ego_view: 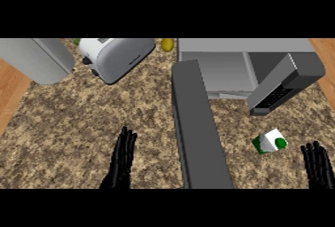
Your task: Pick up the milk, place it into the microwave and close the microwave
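Note:
The milk (270, 141) is a small white and green carton lying on the speckled counter at the right, in front of the microwave (243, 66). The microwave stands at the back right with its door (196, 126) swung wide open toward me, edge-on down the middle of the view. My right hand (318, 165) shows at the lower right, fingers straight, a short way right of the carton and not touching it. Left of the door, at the lower middle, my left hand (122, 159) stays open with fingers up and holds nothing.
A silver toaster (118, 56) sits at the back, left of the microwave. A grey curved object (36, 57) fills the back left corner. A small yellow item (168, 44) lies between the toaster and the microwave. Wooden edges (9, 97) border the counter left and right.

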